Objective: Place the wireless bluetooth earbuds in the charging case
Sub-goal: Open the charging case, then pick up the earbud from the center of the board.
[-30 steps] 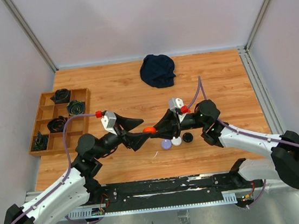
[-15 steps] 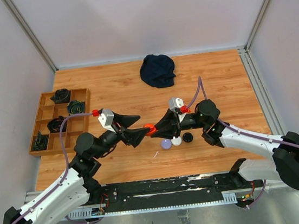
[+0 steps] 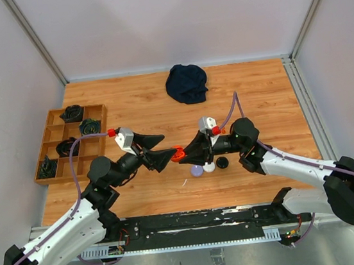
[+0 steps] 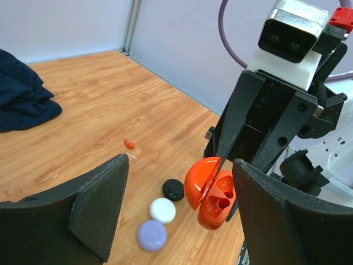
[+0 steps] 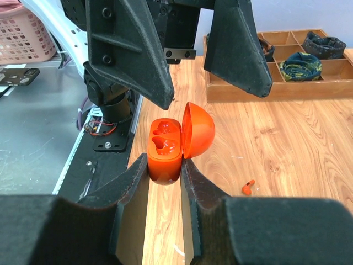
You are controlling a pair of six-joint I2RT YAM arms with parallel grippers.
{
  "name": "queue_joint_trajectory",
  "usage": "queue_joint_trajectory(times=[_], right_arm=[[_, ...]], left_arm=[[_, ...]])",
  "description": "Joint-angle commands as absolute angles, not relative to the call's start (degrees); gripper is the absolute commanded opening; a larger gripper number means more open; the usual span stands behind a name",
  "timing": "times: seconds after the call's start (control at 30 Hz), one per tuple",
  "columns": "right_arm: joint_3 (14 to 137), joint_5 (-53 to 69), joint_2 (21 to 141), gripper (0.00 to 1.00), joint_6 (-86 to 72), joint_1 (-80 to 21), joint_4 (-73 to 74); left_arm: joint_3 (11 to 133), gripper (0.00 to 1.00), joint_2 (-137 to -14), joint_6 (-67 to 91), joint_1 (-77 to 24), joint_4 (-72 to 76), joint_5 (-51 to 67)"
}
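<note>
My right gripper (image 5: 164,168) is shut on the base of an orange charging case (image 5: 165,152) and holds it above the table, lid hinged open. Both sockets look empty. In the top view the case (image 3: 178,153) hangs between the arms, at my right gripper (image 3: 184,153). My left gripper (image 4: 181,165) is open and empty, its fingers near the case (image 4: 212,190) without touching it; it also shows in the top view (image 3: 169,146). One red-orange earbud (image 4: 129,144) lies loose on the wood and also shows in the right wrist view (image 5: 247,187). No other buds show.
Three round cases lie in a row under the held case: purple (image 3: 197,170), white (image 3: 209,166), black (image 3: 222,162). A navy cloth (image 3: 186,83) sits at the back. A wooden compartment tray (image 3: 47,168) with rolled items stands at the left.
The orange case's lid, closed before, now stands open. My left gripper's fingers have shifted only slightly. The right arm has barely moved.
</note>
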State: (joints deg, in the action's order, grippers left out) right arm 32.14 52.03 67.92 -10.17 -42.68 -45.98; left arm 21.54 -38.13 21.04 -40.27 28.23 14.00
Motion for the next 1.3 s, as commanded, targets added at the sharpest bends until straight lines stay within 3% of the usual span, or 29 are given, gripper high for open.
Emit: queue_joint_trajectory(times=[0.0, 0.2, 0.5, 1.27], right_arm=[[32.3, 49.1, 66.0, 0.11, -6.2, -42.4, -42.6], [31.3, 40.3, 64.3, 0.11, 1.0, -42.4, -32.7], [27.0, 35.3, 63.2, 0.11, 4.2, -42.4, -33.1], [22.7, 31.9, 63.5, 0.11, 6.8, -42.4, -37.6]], left_arm=[[23.7, 0.82, -37.6, 21.3, -40.3, 27.9, 12.4], [25.1, 0.82, -38.4, 22.8, -40.3, 19.1, 3.5], [28.8, 0.82, -46.6, 24.3, -40.3, 6.0, -6.9], [39.6, 0.83, -82.7, 20.6, -31.2, 7.1, 2.7]])
